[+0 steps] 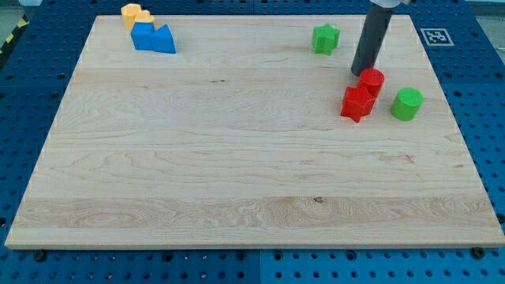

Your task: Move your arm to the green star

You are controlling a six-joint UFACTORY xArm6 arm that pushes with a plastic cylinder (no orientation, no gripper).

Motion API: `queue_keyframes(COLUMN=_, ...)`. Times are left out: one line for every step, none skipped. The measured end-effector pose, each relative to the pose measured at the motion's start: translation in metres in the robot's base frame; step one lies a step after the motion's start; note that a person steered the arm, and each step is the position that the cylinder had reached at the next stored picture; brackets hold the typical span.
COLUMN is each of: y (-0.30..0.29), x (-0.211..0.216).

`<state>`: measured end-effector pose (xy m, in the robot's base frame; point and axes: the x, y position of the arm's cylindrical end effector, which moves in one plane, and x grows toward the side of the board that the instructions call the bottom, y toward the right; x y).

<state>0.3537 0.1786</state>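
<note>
The green star (324,38) lies near the view's top, right of centre, on the wooden board (237,158). My tip (360,72) is the lower end of the dark rod coming down from the view's top right. It stands below and to the right of the green star, a short gap apart. It is just above and left of the red cylinder (372,81).
A red star (357,103) sits just below the red cylinder. A green cylinder (407,103) lies to their right. A blue block (153,37) and an orange block (135,14) sit together at the top left. An ArUco marker (435,36) is at the board's top right corner.
</note>
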Motion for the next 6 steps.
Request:
queue_keyframes(y=0.006, x=0.022)
queue_keyframes(y=0.003, x=0.005)
queue_keyframes(y=-0.035, x=-0.022)
queue_keyframes(y=-0.086, x=-0.057)
queue_keyframes(y=-0.134, x=-0.097)
queue_keyframes(y=-0.118, x=-0.130)
